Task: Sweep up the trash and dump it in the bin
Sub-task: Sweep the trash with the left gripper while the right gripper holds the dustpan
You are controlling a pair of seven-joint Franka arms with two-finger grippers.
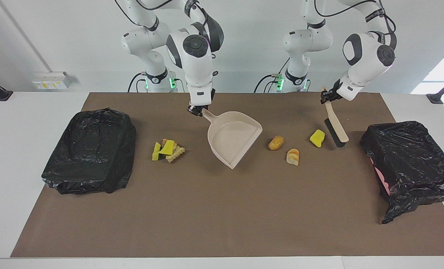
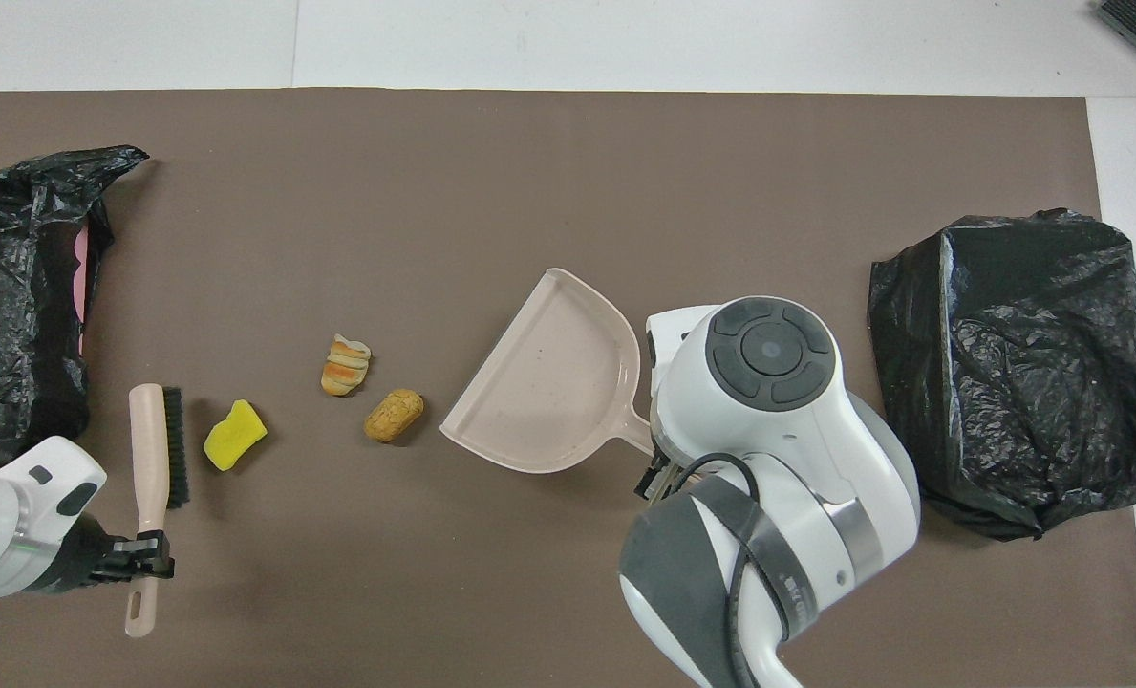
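The brown mat [image 1: 222,224] covers most of the table, and its half farther from the robots is a wide free strip, with a black-bagged bin at the right arm's end [image 1: 89,151] and a second black-bagged bin at the left arm's end [image 1: 408,160]. The right gripper [image 1: 196,110] is closed on the handle of the beige dustpan [image 1: 233,140], which hangs tilted over the middle of the mat; its long axis runs slantwise from the handle, and its open mouth points away from the robots and toward the left arm's end. The trash lies in two groups. A small pile of yellow and tan scraps [image 1: 167,150] sits between the dustpan and the bin at the right arm's end. Three loose pieces lie in a row between the dustpan and the brush: a brown lump [image 1: 276,142], a bread-like piece [image 1: 292,156] and a yellow sponge chunk [image 1: 317,138]. The left gripper [image 1: 325,98] is clamped on the handle of the beige brush [image 1: 335,125]. The brush is held roughly level, just beside the yellow chunk, with its bristles turned toward that chunk.
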